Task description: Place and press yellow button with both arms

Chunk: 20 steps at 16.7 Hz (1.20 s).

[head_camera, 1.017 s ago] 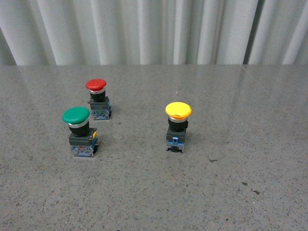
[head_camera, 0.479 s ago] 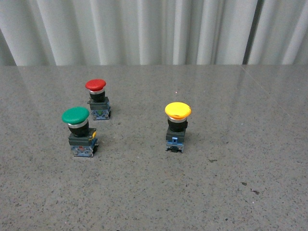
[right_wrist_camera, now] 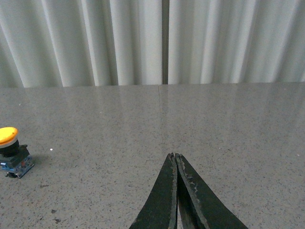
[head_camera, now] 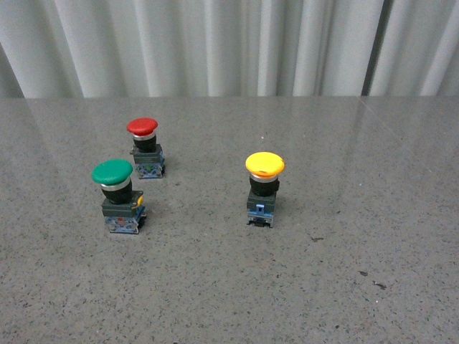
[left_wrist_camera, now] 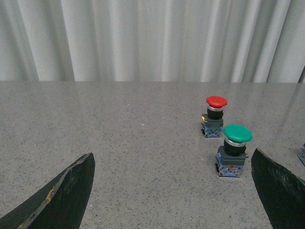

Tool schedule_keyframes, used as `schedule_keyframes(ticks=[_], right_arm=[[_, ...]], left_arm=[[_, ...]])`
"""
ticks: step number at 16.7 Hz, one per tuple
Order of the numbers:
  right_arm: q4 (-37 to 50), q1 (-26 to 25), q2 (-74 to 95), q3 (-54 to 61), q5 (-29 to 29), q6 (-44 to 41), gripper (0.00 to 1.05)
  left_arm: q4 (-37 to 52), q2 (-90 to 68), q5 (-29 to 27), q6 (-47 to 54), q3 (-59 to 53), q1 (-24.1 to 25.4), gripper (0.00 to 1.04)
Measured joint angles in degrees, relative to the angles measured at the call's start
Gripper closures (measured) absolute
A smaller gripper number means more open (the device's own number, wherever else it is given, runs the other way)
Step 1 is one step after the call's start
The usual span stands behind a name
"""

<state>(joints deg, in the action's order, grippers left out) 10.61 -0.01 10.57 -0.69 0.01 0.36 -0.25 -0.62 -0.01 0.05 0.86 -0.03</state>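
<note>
The yellow button (head_camera: 265, 184) stands upright on the grey speckled table, right of centre in the front view, with neither arm in that view. It also shows at the edge of the right wrist view (right_wrist_camera: 10, 150), far from the gripper. My right gripper (right_wrist_camera: 175, 155) is shut and empty, its black fingers pressed together above bare table. My left gripper (left_wrist_camera: 174, 157) is open and empty, its two black fingers (left_wrist_camera: 71, 188) wide apart. The yellow button itself is out of the left wrist view.
A green-capped button (head_camera: 118, 195) and a red-capped button (head_camera: 145, 146) stand left of the yellow one; both also show in the left wrist view, green (left_wrist_camera: 233, 149) and red (left_wrist_camera: 214, 116). A white pleated curtain (head_camera: 215, 43) closes off the far table edge.
</note>
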Motion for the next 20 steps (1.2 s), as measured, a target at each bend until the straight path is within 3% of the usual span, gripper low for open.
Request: schedule_keyframes(ticks=[2,3,12,17,20], right_arm=[[-4.37,0.0,-3.13,-0.07,0.0,0.0,1.03],[-11.23,0.0,-8.55,-0.04,-0.02,0.0,1.03],[-10.88,0.0,-10.32,-0.04,-0.02,-0.02,1.0],[-10.88,0.0,-10.32,-0.04,-0.02,-0.02,0.49],[-10.88,0.0,-10.32,-0.04,-0.02,-0.02,0.07]], left_arm=[[0.0,0.0,-0.02,0.0,0.0,0.0,0.07],[0.0,0.0,-0.04,0.0,0.0,0.0,0.07],[0.0,0.0,0.0,0.0,-0.02,0.0,0.07],[0.0,0.0,0.0,0.0,0.0,0.0,0.07],[0.0,0.0,0.0,0.0,0.0,0.0,0.07]])
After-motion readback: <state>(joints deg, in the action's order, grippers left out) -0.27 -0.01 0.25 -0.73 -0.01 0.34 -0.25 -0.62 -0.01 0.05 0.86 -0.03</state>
